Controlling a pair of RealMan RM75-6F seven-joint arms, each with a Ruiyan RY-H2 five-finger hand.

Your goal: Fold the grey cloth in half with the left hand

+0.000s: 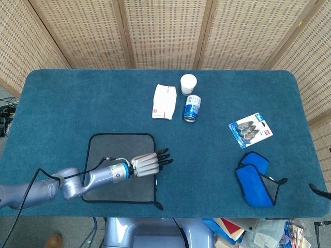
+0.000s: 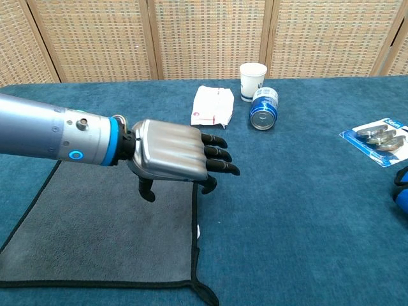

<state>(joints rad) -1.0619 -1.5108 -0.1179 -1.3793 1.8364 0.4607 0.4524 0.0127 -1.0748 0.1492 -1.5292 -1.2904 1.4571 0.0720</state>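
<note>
Grey cloth point(image 1: 120, 166) flat on table, left hand point(image 1: 148, 163) spread empty over its right edge, white cup point(image 1: 188, 83) upright, contents unseen.
</note>
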